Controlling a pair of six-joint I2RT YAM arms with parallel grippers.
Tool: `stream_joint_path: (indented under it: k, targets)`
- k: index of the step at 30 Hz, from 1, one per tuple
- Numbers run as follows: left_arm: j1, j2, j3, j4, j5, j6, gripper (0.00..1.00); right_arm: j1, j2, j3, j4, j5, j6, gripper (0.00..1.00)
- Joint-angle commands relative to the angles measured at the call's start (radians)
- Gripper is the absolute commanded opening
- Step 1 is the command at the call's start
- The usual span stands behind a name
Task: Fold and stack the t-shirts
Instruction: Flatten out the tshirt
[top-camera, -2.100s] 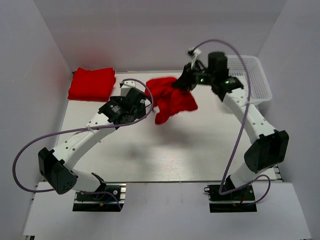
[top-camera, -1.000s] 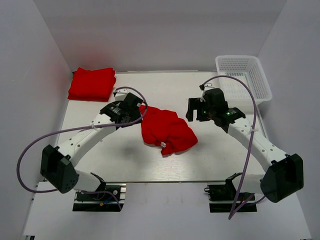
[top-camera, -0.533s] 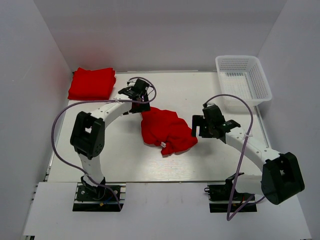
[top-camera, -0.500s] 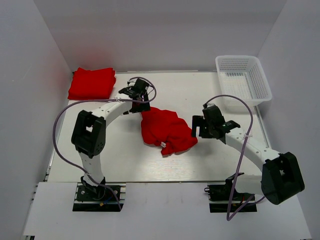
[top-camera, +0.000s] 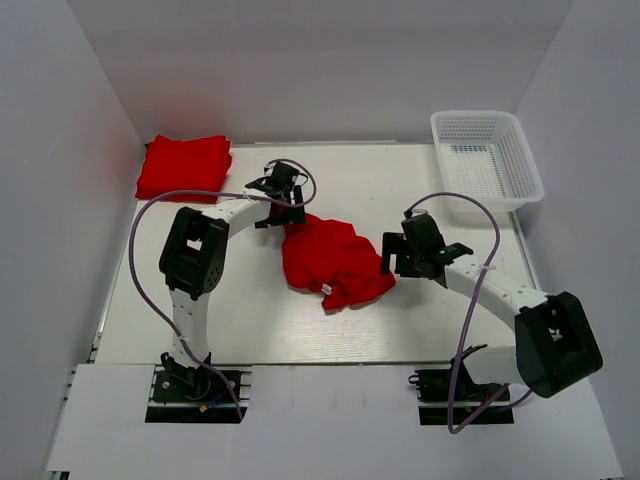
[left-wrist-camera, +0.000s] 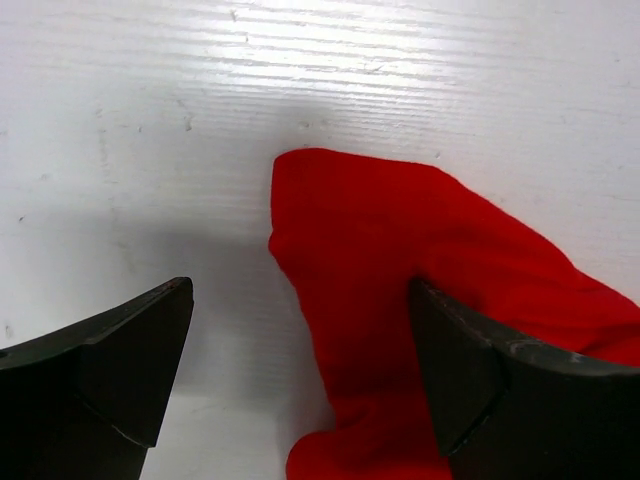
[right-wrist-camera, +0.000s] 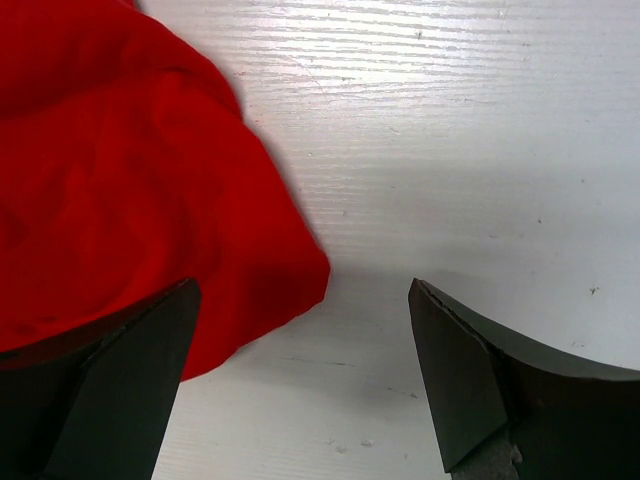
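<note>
A crumpled red t-shirt lies loose in the middle of the table, a small white label showing at its near edge. A folded red t-shirt rests at the far left corner. My left gripper hovers open over the crumpled shirt's far left corner, cloth lying between its spread fingers. My right gripper is open at the shirt's right edge, its left finger over the cloth and the right finger over bare table. Neither holds anything.
A white mesh basket stands at the far right corner. White walls close in the table on the left, back and right. Purple cables loop off both arms.
The shirt was dropped from the air onto the table about two seconds ago. Since then both arms have come down and closed in on its opposite edges; it has lain still for the last second.
</note>
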Motion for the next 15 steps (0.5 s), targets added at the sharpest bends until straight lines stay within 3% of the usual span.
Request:
stream_joint_path:
  k: [1,5,11,12,13,14,15]
  targets:
    - [-0.002,0.005,0.011,0.066,0.023,0.019,0.97,-0.001,0.019,0.001,0.04,0.013,0.009,0.9]
    - [-0.002,0.017,-0.009,0.066,0.023,0.032,0.81,-0.003,0.034,-0.008,0.045,0.007,0.01,0.9]
    - [-0.002,0.026,-0.041,0.111,0.061,0.065,0.45,-0.004,0.073,-0.01,0.063,-0.032,0.009,0.88]
    - [-0.002,0.026,-0.041,0.111,0.07,0.074,0.37,-0.001,0.076,-0.01,0.066,-0.039,0.006,0.86]
    - [-0.002,0.026,-0.041,0.122,0.081,0.074,0.16,-0.001,0.082,-0.008,0.074,-0.045,0.004,0.86]
    - [-0.002,0.036,-0.051,0.122,0.081,0.074,0.05,-0.001,0.088,-0.01,0.074,-0.065,0.006,0.84]
    - [-0.002,0.036,-0.051,0.122,0.091,0.074,0.0,-0.003,0.096,-0.008,0.078,-0.068,0.003,0.84]
